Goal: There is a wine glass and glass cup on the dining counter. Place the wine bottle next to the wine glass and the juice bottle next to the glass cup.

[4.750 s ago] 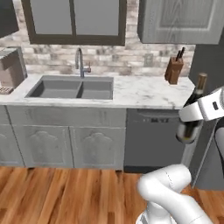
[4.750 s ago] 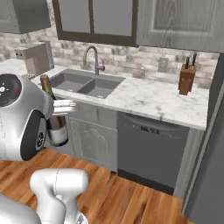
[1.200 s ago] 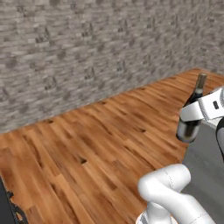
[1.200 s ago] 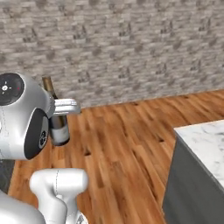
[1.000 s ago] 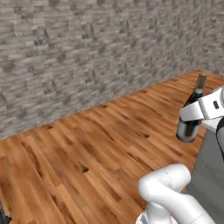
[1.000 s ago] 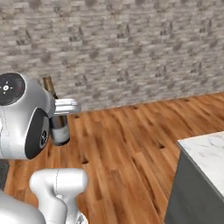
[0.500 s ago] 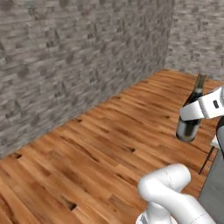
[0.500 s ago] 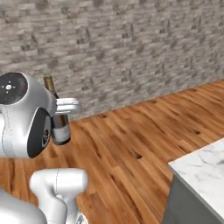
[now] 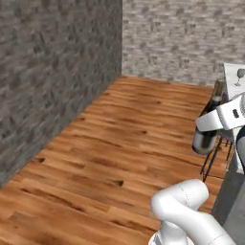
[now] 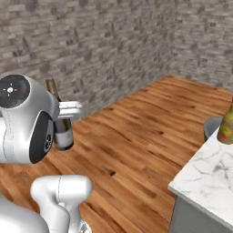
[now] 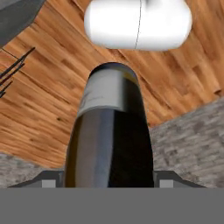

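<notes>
On the left of the left base view a grey brick wall meets a second one at a corner, with bare wood floor in front. Further right, the gripper carries the wine bottle upright in the air beside the arm, neck up, probably so it travels steadily while the base drives. The fingers are closed onto the dark body of the bottle, which in the hand view runs up between them, label end away from the camera. At the right edge a corner of the dining counter comes into view, and on it stands the wine glass, near that corner, well apart from the bottle. In the right base view, the nearer counter corner shows at lower right, with the juice bottle at its edge. The bottle is not yet delivered.
</notes>
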